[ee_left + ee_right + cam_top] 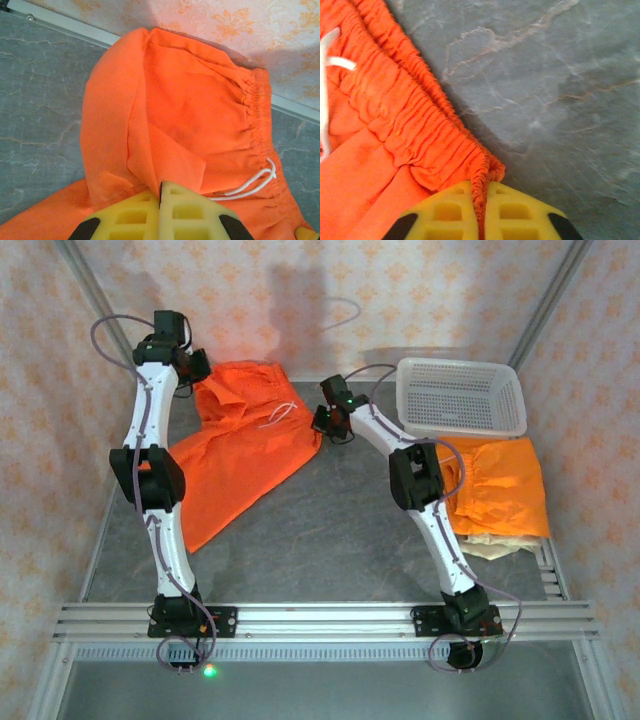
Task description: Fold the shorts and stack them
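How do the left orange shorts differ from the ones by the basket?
The left shorts lie spread out, the right shorts as a compact rectangle. The right pincer grips the left shorts; the right shorts lie untouched, on beige cloth. Both are orange.

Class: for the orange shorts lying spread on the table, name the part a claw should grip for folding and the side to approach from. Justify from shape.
Probably the end corner of the elastic waistband, coming from the table on the right of the orange shorts. The gathered band is thick and ridged, and its corner juts past the flat cloth. The right claw is shut there.
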Tool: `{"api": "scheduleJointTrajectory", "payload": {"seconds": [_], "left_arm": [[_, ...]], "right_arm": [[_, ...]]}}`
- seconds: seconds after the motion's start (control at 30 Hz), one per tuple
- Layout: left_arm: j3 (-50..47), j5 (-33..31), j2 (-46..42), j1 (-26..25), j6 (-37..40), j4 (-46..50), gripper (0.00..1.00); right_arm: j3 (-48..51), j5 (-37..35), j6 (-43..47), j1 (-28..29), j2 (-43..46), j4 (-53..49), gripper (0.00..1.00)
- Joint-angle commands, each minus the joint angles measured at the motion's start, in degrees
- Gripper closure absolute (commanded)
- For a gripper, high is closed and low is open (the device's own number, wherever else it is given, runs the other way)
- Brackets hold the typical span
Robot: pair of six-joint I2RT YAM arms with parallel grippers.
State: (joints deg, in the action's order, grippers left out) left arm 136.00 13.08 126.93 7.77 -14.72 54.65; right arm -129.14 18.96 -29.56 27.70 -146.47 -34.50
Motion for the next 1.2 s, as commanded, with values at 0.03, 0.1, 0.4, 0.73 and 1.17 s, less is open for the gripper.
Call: {"api": "scheduleJointTrajectory", "payload": {"seconds": [0.03,0.1,0.4,0.73,1.17], "left_arm": [[0.31,0.43,0.51,2.55,-2.19,0.34,1.00],[1.07,0.64,0.87,3.36,-3.35,-0.15,1.00],[15.24,5.24,12.42,4.02,-8.23,1.14,1.00],[18.20,3.29,21.15,3.91,-10.19,-1.82,0.99],[18.12,6.48,13.13,3.22,-7.15,4.06,0.32]], "right_arm": [[14.00,-9.98,3.66,0.16,13.94,-1.99,0.99],[23.51,-12.59,3.66,0.17,21.36,0.84,1.00],[54.67,-19.94,-0.51,0.51,44.58,7.37,1.00],[75.92,-30.68,-7.35,4.87,62.40,7.11,1.00],[86.07,-30.66,-12.51,7.32,73.00,7.14,0.87]]}}
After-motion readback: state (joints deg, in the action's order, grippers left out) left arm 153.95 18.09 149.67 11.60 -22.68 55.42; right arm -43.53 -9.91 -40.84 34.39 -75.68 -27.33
